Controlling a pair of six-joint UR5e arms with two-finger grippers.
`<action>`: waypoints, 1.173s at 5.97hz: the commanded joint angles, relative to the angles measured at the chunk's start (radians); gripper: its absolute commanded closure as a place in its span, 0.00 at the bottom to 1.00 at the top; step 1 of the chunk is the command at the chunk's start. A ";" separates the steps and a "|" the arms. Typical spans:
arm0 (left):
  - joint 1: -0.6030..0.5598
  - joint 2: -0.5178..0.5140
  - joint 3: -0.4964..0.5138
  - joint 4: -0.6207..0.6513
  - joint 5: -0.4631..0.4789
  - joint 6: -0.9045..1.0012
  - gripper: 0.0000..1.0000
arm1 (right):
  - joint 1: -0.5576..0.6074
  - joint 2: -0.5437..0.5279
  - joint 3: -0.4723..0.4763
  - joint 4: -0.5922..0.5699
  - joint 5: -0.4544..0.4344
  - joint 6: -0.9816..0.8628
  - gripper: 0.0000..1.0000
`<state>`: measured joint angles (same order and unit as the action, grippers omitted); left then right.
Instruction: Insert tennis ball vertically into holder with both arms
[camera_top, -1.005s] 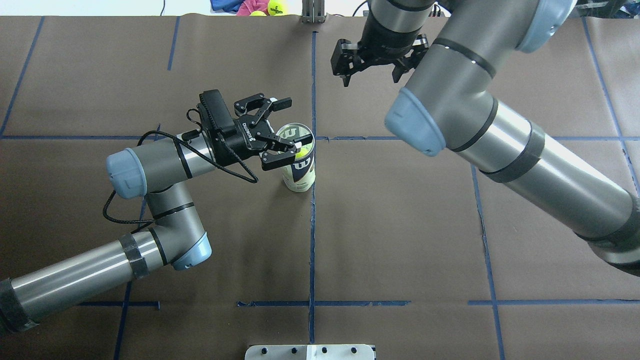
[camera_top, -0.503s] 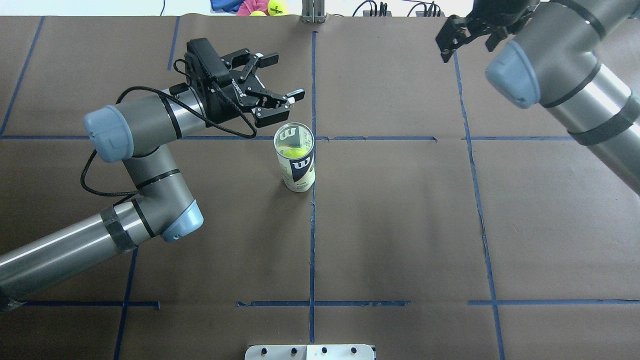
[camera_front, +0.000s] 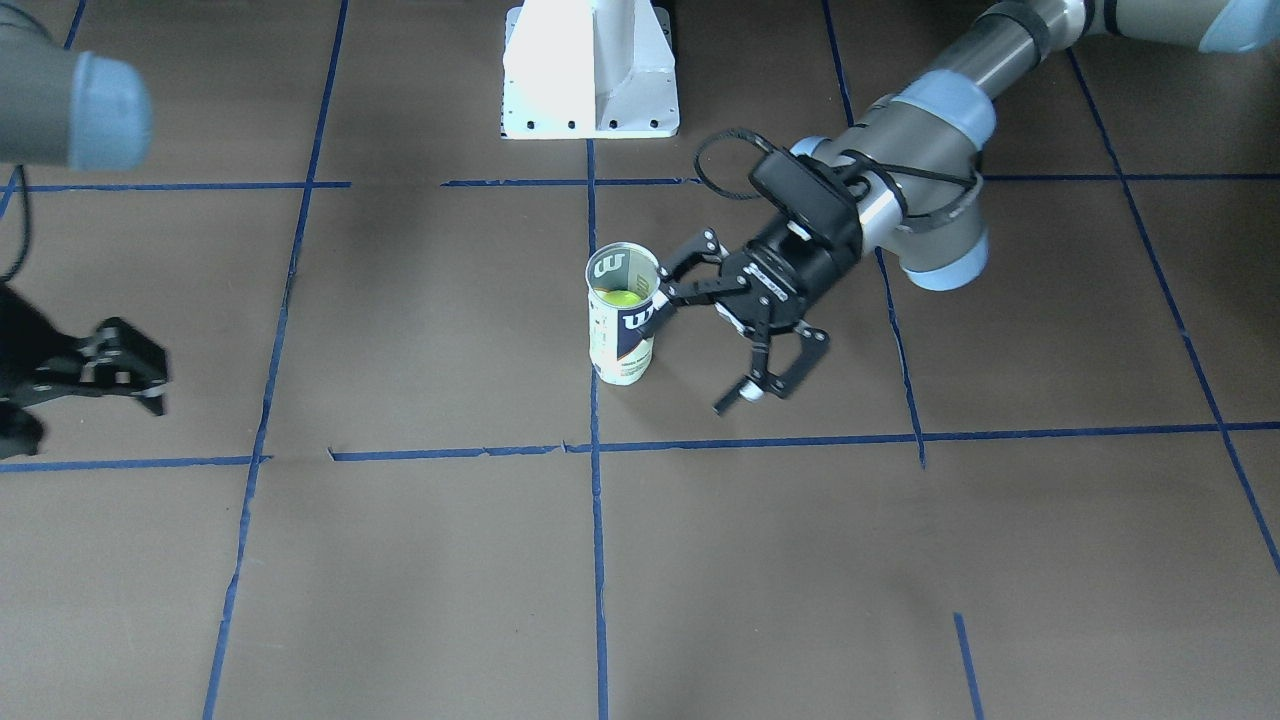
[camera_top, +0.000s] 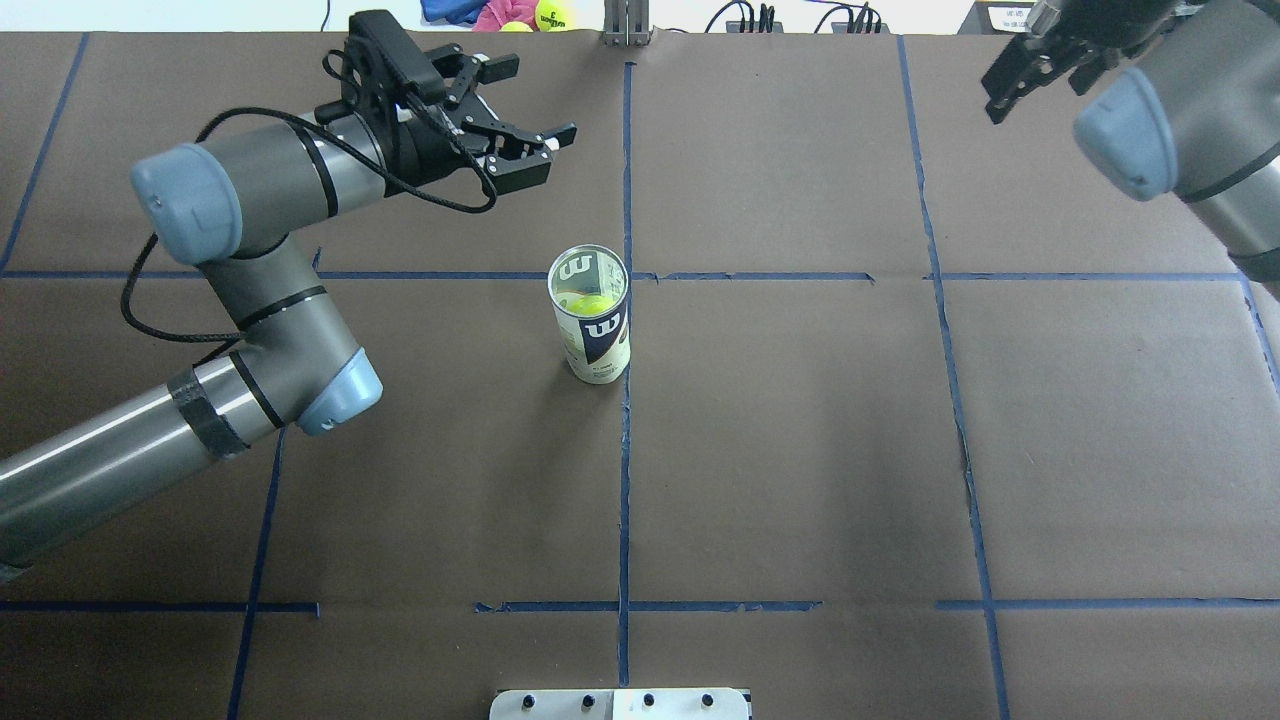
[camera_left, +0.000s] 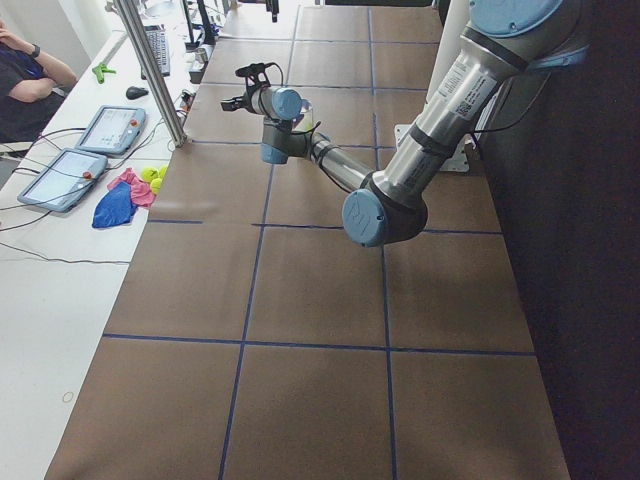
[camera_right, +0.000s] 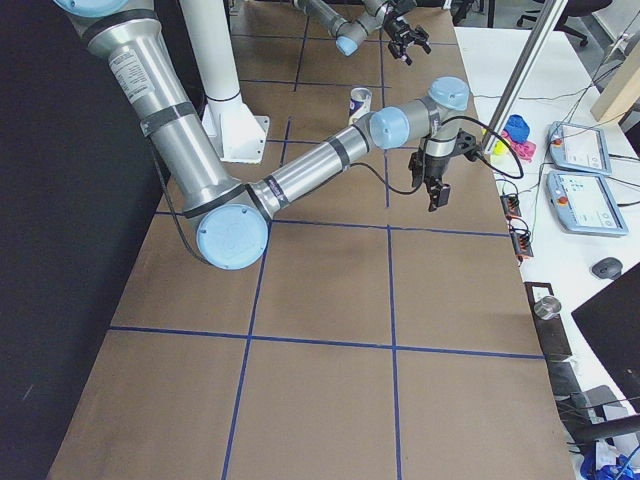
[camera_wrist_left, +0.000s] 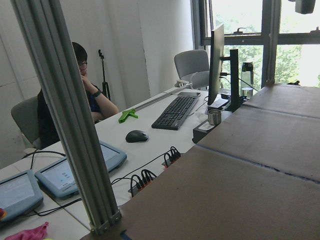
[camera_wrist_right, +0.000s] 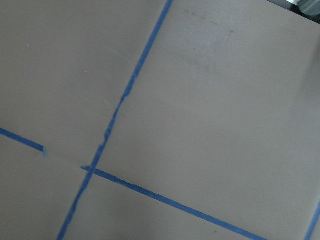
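Overhead exterior view shows the holder (camera_top: 590, 315) standing upright near the middle of the table, just left of the long blue tape line (camera_top: 625, 450), with the yellow tennis ball (camera_top: 588, 303) visible inside it through the open top. The left gripper (camera_top: 530, 105) is on the far left side of the holder, apart from it, with its fingers spread wide and nothing between them. The right gripper (camera_top: 1035, 70) is at the far right corner, well apart, and seems open and empty too. I judge the insertion is done and the step in hand is to retreat. To do it well, both arms should leave high and outwards, because the light tube may tip over from a small touch.
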<state>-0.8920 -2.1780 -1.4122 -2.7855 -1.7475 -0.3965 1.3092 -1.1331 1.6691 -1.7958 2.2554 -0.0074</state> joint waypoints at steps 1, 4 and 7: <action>-0.079 0.090 -0.025 0.124 -0.084 0.027 0.00 | 0.144 -0.156 -0.002 0.033 0.054 -0.217 0.00; -0.249 0.095 -0.028 0.553 -0.336 0.027 0.00 | 0.280 -0.457 0.006 0.169 0.093 -0.243 0.00; -0.416 0.131 -0.037 1.028 -0.584 0.267 0.00 | 0.280 -0.501 0.037 0.174 0.095 -0.191 0.00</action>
<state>-1.2536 -2.0652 -1.4437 -1.9042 -2.2808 -0.2301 1.5885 -1.6292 1.6954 -1.6225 2.3499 -0.2161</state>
